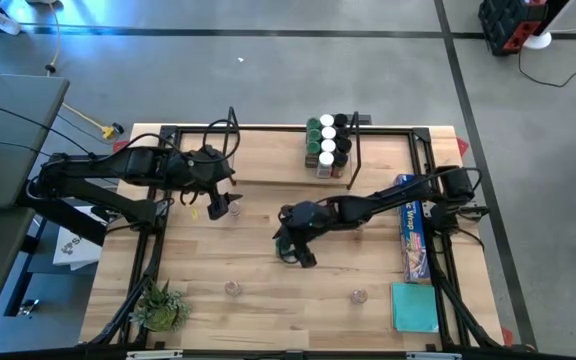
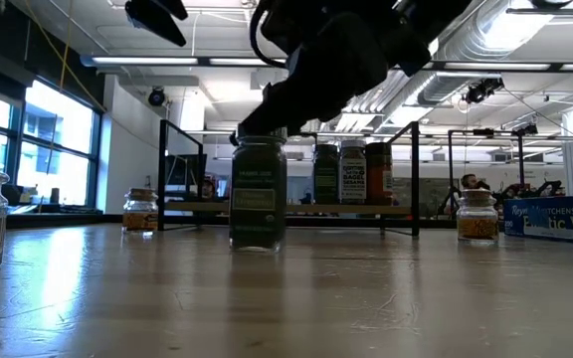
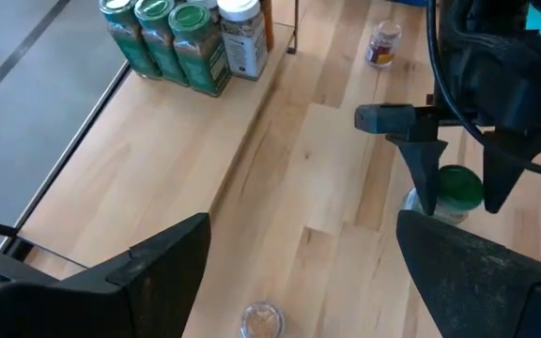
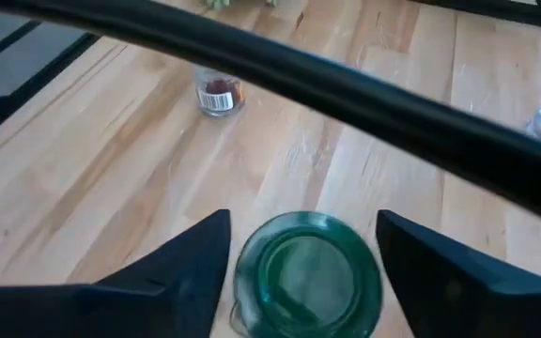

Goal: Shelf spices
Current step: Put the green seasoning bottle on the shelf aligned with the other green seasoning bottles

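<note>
Pale wood tabletop (image 1: 268,300), operator: your right gripper (image 4: 299,272) straddles a green-lidded jar (image 4: 306,274) standing mid-table, fingers spread, not clamping. Your left gripper (image 3: 299,272) hovers agape near the shelf (image 1: 268,165), which holds grouped spices (image 1: 328,140). Concrete floor surrounds.

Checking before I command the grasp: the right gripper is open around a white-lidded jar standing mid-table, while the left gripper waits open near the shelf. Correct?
Not quite: the jar's lid is green, as the right wrist view shows. The right gripper is open around it mid-table, and the left gripper waits open near the shelf.
</note>
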`<action>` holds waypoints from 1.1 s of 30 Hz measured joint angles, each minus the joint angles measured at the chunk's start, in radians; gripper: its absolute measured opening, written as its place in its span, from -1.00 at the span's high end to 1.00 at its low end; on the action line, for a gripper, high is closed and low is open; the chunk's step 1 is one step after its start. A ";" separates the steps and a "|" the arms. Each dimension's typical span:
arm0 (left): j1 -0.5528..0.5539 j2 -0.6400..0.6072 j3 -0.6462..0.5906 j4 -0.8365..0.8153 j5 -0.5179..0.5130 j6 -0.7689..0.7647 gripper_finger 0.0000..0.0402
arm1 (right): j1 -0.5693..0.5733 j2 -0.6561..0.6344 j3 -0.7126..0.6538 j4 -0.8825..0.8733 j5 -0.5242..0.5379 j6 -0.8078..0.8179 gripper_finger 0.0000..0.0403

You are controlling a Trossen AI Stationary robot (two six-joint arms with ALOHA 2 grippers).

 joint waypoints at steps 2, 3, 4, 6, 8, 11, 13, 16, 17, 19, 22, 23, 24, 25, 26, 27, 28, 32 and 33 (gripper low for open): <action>-0.001 0.000 0.000 0.001 0.002 0.002 -0.67 | 0.000 0.000 0.000 -0.004 0.000 -0.004 -0.36; -0.001 0.000 0.000 0.001 0.002 0.002 -0.67 | 0.000 -0.001 0.000 -0.004 0.000 -0.005 -0.38; -0.001 0.000 0.000 0.001 0.002 0.002 -0.67 | 0.000 -0.008 0.000 -0.007 0.000 -0.004 -0.39; -0.001 0.000 0.000 0.001 0.004 0.011 -0.67 | 0.000 -0.035 0.015 -0.054 0.004 0.004 -0.40; -0.006 0.000 0.000 0.000 0.024 0.024 -0.67 | -0.002 -0.079 0.049 -0.125 0.030 0.007 -0.41; -0.015 0.000 0.000 0.001 0.072 0.060 -0.67 | -0.002 -0.171 0.111 -0.296 0.080 -0.023 -0.41; -0.017 0.000 0.000 0.002 0.125 0.112 -0.67 | -0.002 -0.237 0.153 -0.429 0.137 -0.041 -0.42; -0.018 0.004 -0.001 0.020 0.213 0.207 -0.67 | -0.005 -0.343 0.219 -0.660 0.249 -0.023 -0.42; -0.018 0.008 -0.005 0.046 0.242 0.241 -0.67 | -0.011 -0.379 0.240 -0.741 0.284 0.005 -0.42; -0.018 0.023 -0.022 0.110 0.289 0.303 -0.67 | -0.030 -0.446 0.277 -0.908 0.340 0.109 -0.42; -0.018 0.077 -0.068 0.242 0.331 0.332 -0.67 | -0.055 -0.547 0.301 -1.067 0.383 0.308 -0.42; -0.017 0.101 -0.089 0.293 0.349 0.331 -0.67 | -0.059 -0.582 0.303 -1.099 0.393 0.371 -0.42; -0.017 0.130 -0.108 0.335 0.371 0.326 -0.67 | -0.061 -0.620 0.302 -1.119 0.403 0.430 -0.42; -0.017 0.161 -0.123 0.378 0.394 0.327 -0.67 | -0.061 -0.654 0.299 -1.130 0.416 0.484 -0.42; -0.018 0.194 -0.136 0.426 0.416 0.333 -0.67 | -0.060 -0.688 0.293 -1.147 0.423 0.531 -0.42; -0.019 0.228 -0.146 0.472 0.441 0.344 -0.67 | -0.058 -0.716 0.289 -1.167 0.432 0.573 -0.42; -0.020 0.259 -0.155 0.511 0.464 0.358 -0.67 | -0.053 -0.742 0.289 -1.183 0.436 0.614 -0.42; -0.021 0.389 -0.157 0.588 0.528 0.407 -0.67 | -0.026 -0.818 0.289 -1.254 0.436 0.761 -0.42; -0.021 0.416 -0.157 0.587 0.534 0.414 -0.67 | -0.018 -0.831 0.289 -1.268 0.436 0.790 -0.42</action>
